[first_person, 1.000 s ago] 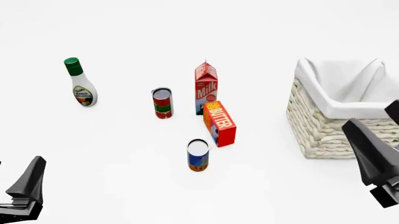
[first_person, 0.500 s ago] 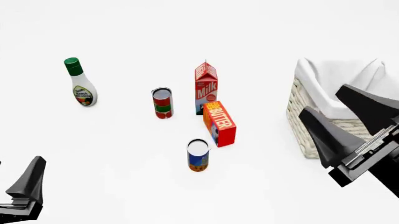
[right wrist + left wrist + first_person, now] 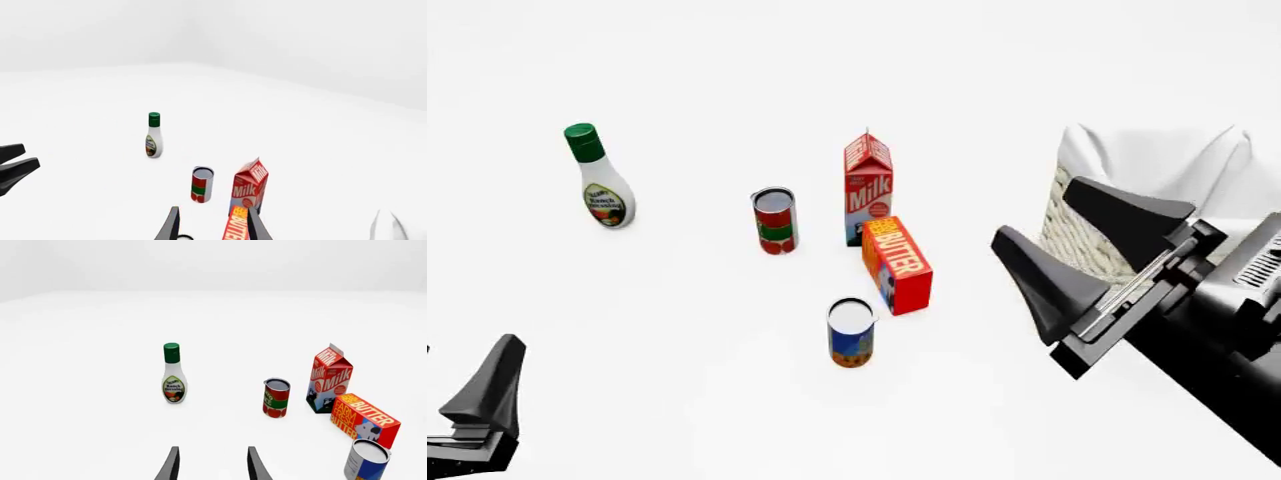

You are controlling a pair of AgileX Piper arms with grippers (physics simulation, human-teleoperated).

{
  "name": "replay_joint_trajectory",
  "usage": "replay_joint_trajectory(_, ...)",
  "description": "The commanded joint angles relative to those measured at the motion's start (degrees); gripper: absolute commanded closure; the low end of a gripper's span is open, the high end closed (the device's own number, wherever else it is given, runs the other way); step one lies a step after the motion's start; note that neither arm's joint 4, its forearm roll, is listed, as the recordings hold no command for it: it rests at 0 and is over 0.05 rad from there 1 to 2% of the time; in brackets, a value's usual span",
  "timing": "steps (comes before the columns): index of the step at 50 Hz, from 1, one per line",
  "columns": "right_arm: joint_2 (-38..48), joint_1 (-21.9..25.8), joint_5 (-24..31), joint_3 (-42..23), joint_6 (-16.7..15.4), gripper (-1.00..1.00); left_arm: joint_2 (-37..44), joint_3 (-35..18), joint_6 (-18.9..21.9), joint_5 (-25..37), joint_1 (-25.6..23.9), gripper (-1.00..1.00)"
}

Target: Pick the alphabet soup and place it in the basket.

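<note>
Right gripper point(image 3: 1068, 262), jaws spread, is hovering at right frame, beside basket point(image 3: 1081, 245), well apart from alphabet soup point(image 3: 851, 333).

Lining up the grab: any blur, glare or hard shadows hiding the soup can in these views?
Front view: sharp, flat lighting, alphabet soup clear with only a faint shadow. Left wrist view: crisp, can cropped at the edge. Right wrist view: bottom edge cuts off most of it.
</note>
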Motion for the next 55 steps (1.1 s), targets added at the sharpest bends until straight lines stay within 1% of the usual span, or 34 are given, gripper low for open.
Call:
replay_joint_trajectory(1,4.36,1.87,-2.85,-0.68,-0.29,-1.00,0.00,0.00,0.00,0.00,0.00,-1.00)
replay_joint_trajectory(16,9.58,3.64,-6.19,-1.45,-0.26,-1.00,0.00,0.00,0.00,0.00,0.00,-1.00)
replay_joint_trajectory(28,15.65,5.72,-9.57,-2.79,-0.07,-1.00,0.00,0.00,0.00,0.00,0.00,-1.00)
replay_joint_trajectory(44,23.01,6.51,-14.41,-3.22,0.73,-1.00,0.00,0.00,0.00,0.00,0.00,-1.00)
replay_joint_trajectory(45,25.04,6.57,-15.78,-3.21,1.08,-1.00,0.00,0.00,0.00,0.00,0.00,-1.00)
replay_joint_trajectory(50,26.93,6.67,-16.99,-3.30,1.30,-1.00,0.00,0.00,0.00,0.00,0.00,-1.00)
replay_joint_trajectory(51,37.24,6.66,-22.19,-4.89,2.68,-1.00,0.00,0.00,0.00,0.00,0.00,-1.00)
replay_joint_trajectory(55,38.48,6.76,-22.88,-5.06,2.86,-1.00,0.00,0.00,0.00,0.00,0.00,-1.00)
